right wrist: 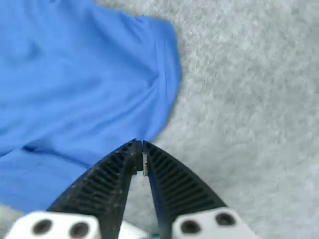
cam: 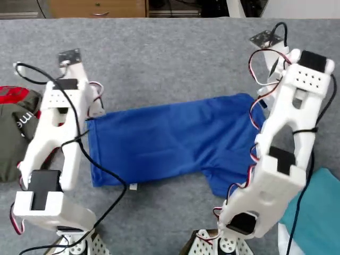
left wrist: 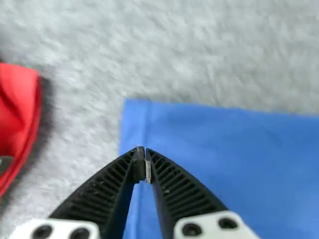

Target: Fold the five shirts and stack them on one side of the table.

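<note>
Left end effector (left wrist: pixel 140 167) and right end effector (right wrist: pixel 139 154), both pressed together, over the blue shirt (cam: pixel 170 141) spread mid-bench (cam: pixel 159 58).
I'd open both and bite its edges evenly; neither seems to hold cloth.

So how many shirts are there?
5: a blue shirt spread centrally, a red shirt and an olive shirt at the left edge, a teal shirt at the right edge with a white one partly under it. More may be hidden.
</note>
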Robot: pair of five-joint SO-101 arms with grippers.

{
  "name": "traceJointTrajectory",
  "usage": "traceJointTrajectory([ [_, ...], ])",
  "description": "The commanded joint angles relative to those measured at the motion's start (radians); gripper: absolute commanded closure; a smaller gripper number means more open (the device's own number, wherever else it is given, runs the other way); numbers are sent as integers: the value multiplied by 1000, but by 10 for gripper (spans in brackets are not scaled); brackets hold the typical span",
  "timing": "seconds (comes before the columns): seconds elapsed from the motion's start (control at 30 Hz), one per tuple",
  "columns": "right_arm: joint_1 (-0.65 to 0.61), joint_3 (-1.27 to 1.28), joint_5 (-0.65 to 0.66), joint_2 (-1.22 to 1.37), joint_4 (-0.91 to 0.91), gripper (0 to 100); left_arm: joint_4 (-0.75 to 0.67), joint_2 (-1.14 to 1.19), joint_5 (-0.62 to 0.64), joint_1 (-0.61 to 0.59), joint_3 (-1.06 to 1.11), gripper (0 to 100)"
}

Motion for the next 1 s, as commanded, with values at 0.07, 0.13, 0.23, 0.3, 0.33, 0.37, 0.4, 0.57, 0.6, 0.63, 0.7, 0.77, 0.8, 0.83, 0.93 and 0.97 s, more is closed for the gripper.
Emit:
traceJointTrajectory([
  [0.07, -16, 394, -28, -189, -135, 994, -58, -18, -84, 81, 104, 981],
  [0.13, -16, 581, -29, -259, -247, 994, -92, -42, -92, 75, 155, 981],
  [0.23, -18, 834, -26, -361, -408, 994, -164, -90, -92, 51, 245, 981],
  [0.3, -19, 946, -25, -407, -488, 994, -219, -110, -92, 34, 305, 981],
  [0.33, -19, 980, -25, -418, -512, 994, -245, -116, -92, 29, 334, 981],
  [0.37, -19, 1004, -23, -421, -520, 994, -270, -119, -92, 28, 362, 981],
  [0.4, -16, 1017, -21, -420, -520, 994, -293, -119, -92, 26, 390, 981],
  [0.57, -12, 1078, -14, -423, -519, 994, -400, -127, -92, 26, 489, 981],
  [0.6, -12, 1090, -14, -423, -519, 994, -404, -127, -92, 26, 488, 981],
  [0.63, -12, 1101, -14, -423, -519, 994, -407, -127, -92, 26, 488, 981],
  [0.7, -12, 1129, -12, -423, -519, 994, -407, -127, -92, 26, 488, 981],
  [0.77, -12, 1164, 2, -423, -519, 994, -405, -125, -92, 26, 488, 981],
  [0.8, -10, 1181, 6, -424, -519, 994, -405, -125, -92, 26, 488, 981],
  [0.83, -8, 1198, 6, -424, -519, 994, -407, -125, -92, 26, 488, 981],
  [0.93, -8, 1250, 6, -426, -519, 994, -410, -125, -92, 26, 488, 981],
  [0.97, -8, 1268, 6, -437, -519, 994, -410, -125, -92, 26, 488, 981],
])
